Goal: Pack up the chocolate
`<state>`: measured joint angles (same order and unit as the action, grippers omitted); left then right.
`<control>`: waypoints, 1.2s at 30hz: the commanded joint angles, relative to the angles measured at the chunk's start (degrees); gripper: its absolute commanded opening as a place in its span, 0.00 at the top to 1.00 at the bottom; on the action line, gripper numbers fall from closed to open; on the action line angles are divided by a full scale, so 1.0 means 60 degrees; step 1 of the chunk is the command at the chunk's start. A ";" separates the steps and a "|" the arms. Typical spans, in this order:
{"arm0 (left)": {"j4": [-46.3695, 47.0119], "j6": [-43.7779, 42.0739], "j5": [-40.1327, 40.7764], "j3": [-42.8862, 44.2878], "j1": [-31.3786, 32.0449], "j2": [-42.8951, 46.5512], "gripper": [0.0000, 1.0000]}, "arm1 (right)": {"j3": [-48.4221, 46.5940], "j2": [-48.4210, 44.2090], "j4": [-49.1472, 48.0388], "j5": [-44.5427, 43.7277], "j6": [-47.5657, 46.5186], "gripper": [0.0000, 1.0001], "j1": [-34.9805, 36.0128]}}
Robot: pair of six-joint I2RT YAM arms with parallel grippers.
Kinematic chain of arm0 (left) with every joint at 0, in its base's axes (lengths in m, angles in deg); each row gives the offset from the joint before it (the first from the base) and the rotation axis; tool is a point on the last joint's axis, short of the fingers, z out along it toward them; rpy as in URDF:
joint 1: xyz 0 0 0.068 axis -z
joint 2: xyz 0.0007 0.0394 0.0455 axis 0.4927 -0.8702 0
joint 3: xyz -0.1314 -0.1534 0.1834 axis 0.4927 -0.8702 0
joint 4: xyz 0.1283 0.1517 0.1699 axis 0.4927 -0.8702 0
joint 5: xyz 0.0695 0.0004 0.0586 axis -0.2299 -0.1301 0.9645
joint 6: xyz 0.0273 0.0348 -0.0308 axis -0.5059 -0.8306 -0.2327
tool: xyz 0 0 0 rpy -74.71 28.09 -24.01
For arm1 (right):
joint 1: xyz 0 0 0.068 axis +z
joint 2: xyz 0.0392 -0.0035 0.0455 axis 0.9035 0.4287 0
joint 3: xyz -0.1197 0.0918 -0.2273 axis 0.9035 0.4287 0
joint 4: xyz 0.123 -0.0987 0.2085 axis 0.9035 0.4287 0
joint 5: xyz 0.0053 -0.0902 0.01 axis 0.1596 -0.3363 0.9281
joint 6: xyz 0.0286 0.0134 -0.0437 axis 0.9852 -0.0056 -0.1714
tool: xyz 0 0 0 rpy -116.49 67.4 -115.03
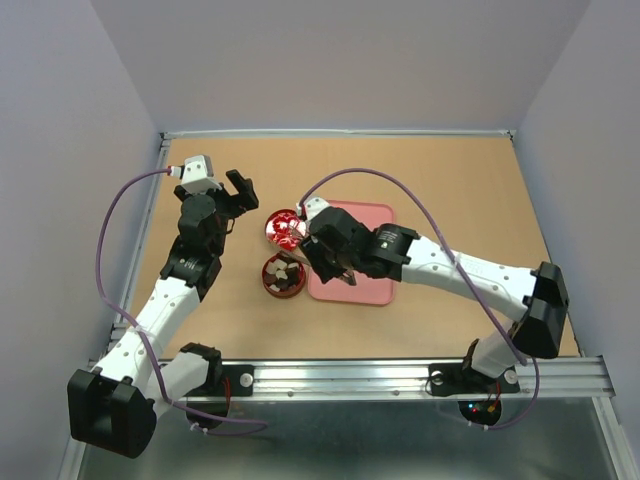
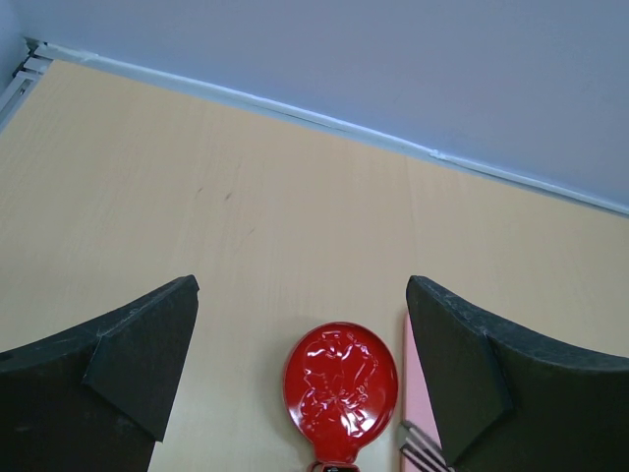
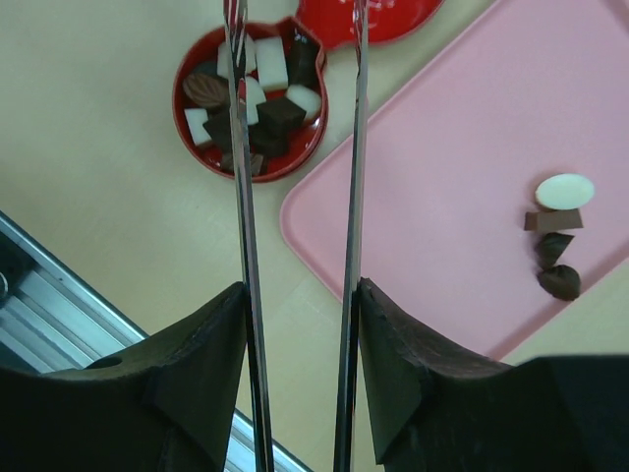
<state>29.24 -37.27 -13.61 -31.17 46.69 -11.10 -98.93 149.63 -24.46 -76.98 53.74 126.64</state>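
Red tin (image 3: 192, 147) is looking pretty full, so I'd call this well past halfway. Most of the chocolate (image 3: 265, 108) is piled inside it, a mix of dark and cream-white chunks, roughly ten as far as I can count. Four pieces are left in a little column near one edge of the pink tray (image 3: 462, 147): one cream oval (image 3: 564, 190) and three dark ones below it. The tin sits on the table (image 2: 246, 216) just beside the tray, with its lid (image 2: 341, 388) off and lying next to it.

Right gripper (image 3: 298, 295) is clamped on a pair of thin metal tongs (image 3: 351, 177), one leg along each finger. The legs are spread apart and reach out over the tin. I can't see anything pinched between them, though the tips run out of the wrist view. Left gripper (image 2: 300, 295) has its jaws wide apart, holding nothing, hanging near the lid.

So my read: four more trips from tray to tin, then maybe the lid goes on, if that's even part of the job.
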 commanded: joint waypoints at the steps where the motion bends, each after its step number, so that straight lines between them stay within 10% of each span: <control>1: 0.0371 -0.0123 0.0077 0.0525 0.0039 0.0144 0.01 | -0.0071 -0.0983 -0.0824 -0.0823 0.0145 0.48 0.0108; 36: 0.0283 -0.0064 -0.0026 0.0525 0.0054 0.0275 0.01 | 0.2786 -0.2230 0.1710 -0.2640 0.2856 0.49 -0.1649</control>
<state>29.22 -37.25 -13.76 -31.17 46.69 -11.06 -82.18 135.38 -14.30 -91.29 70.49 118.05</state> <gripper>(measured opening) 0.985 0.512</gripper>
